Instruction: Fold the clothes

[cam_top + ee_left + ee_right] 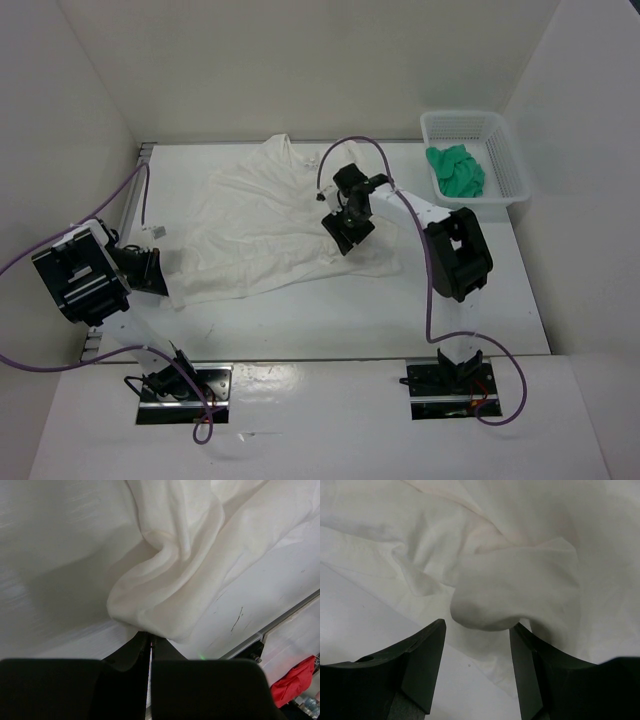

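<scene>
Clothes (265, 215) are spread out wrinkly across the middle of the bench (330, 320); left hand (150, 641) is pinched tight on a corner; right hand (477, 630) gapes around a loose fold, gripping nothing; reckon thin fabric slips out, or it grabs extra layers and everything bunches.

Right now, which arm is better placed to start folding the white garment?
Left, probably. The left gripper is shut on the white garment at its edge; the right gripper stands open around a bunched fold, holding nothing.

left arm (82, 275), right arm (458, 250): white links, black housings | cables (430, 300): purple | end effector fingers (422, 665): black
</scene>
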Available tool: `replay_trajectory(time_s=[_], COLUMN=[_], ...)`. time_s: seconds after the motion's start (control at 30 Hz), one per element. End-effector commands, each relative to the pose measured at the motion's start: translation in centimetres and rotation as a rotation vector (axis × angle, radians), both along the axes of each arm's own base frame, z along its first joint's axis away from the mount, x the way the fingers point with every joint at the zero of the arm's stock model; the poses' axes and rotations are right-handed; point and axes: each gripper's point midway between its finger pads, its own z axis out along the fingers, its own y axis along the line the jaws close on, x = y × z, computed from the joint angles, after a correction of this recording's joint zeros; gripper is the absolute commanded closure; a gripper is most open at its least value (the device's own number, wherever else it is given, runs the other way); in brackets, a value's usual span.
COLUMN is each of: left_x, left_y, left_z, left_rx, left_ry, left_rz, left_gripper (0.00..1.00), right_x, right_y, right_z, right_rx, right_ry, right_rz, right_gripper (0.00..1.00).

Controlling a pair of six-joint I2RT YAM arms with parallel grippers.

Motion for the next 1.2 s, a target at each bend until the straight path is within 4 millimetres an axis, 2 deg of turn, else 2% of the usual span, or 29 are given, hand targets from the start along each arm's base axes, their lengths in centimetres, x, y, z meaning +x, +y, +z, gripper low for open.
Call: replay_trajectory(time_s=[0.0, 0.07, 0.27, 0.37, 0.47, 0.57, 0.6, 0.67, 0.7, 0.77, 0.83, 0.9, 0.93, 0.97, 1.03, 1.07, 1.13, 1.17], left_x=[0.2, 0.2, 0.2, 0.2, 0.2, 0.2, 0.2, 0.2, 0.2, 0.2, 0.2, 0.1, 0.4, 0.4, 1.0, 1.6, 2.2, 2.9], left_y=[-0.5, -0.5, -0.6, -0.6, -0.6, -0.6, -0.6, -0.6, -0.6, -0.5, -0.5, -0.6, -0.3, -0.5, -0.6, -0.3, 0.0, 0.6], left_z=[0.5, 0.5, 0.3, 0.3, 0.3, 0.3, 0.3, 0.3, 0.3, 0.3, 0.3, 0.6, 1.1, 1.9, 3.5, 5.6, 7.9, 10.3], left_rx=[-0.018, -0.018, -0.024, -0.024, -0.024, -0.024, -0.024, -0.024, -0.024, -0.022, -0.022, -0.027, -0.018, -0.022, -0.032, -0.039, -0.054, -0.037], left_ry=[-0.022, -0.022, -0.015, -0.015, -0.015, -0.015, -0.015, -0.015, -0.015, -0.019, -0.019, -0.015, -0.027, -0.041, -0.081, -0.122, -0.179, -0.228], left_rz=[0.006, 0.006, 0.006, 0.006, 0.006, 0.006, 0.006, 0.006, 0.006, -0.002, -0.002, -0.009, -0.010, -0.021, -0.032, -0.023, -0.036, -0.015], left_gripper=[1.00, 1.00, 1.00, 1.00, 1.00, 1.00, 1.00, 1.00, 1.00, 1.00, 1.00, 1.00, 1.00, 1.00, 1.00, 1.00, 1.00, 1.00], right_x=[2.5, 3.5, 4.7, 4.9, 4.9, 5.0, 5.3, 5.3, 5.4, 5.5, 5.9, 6.2, 5.8, 6.0, 5.9, 5.7, 5.7, 5.0], right_y=[1.7, 1.7, 1.7, 1.7, 1.5, 1.3, 1.3, 1.3, 1.1, 1.0, 0.6, 0.1, -0.2, -0.6, -1.8, -2.1, -3.5, -4.3], right_z=[2.1, 2.4, 3.2, 2.5, 2.0, 2.0, 2.1, 2.1, 2.1, 2.4, 3.7, 5.0, 5.6, 7.5, 9.8, 12.2, 15.4, 17.9], right_rx=[0.063, 0.056, 0.050, 0.038, 0.028, 0.018, 0.015, 0.014, 0.006, 0.004, -0.003, 0.002, 0.000, -0.003, -0.012, 0.004, 0.020, 0.025], right_ry=[-0.090, -0.130, -0.177, -0.173, -0.166, -0.172, -0.185, -0.185, -0.190, -0.206, -0.246, -0.276, -0.273, -0.319, -0.354, -0.401, -0.453, -0.502], right_rz=[-0.011, -0.033, -0.065, -0.068, -0.080, -0.084, -0.089, -0.089, -0.093, -0.097, -0.101, -0.117, -0.117, -0.122, -0.147, -0.148, -0.181, -0.186], right_gripper=[0.38, 0.38, 0.38, 0.38, 0.43, 0.57, 0.65, 0.71, 0.79, 0.88, 0.98, 1.00, 1.00, 1.00, 1.00, 1.00, 1.00, 1.00])
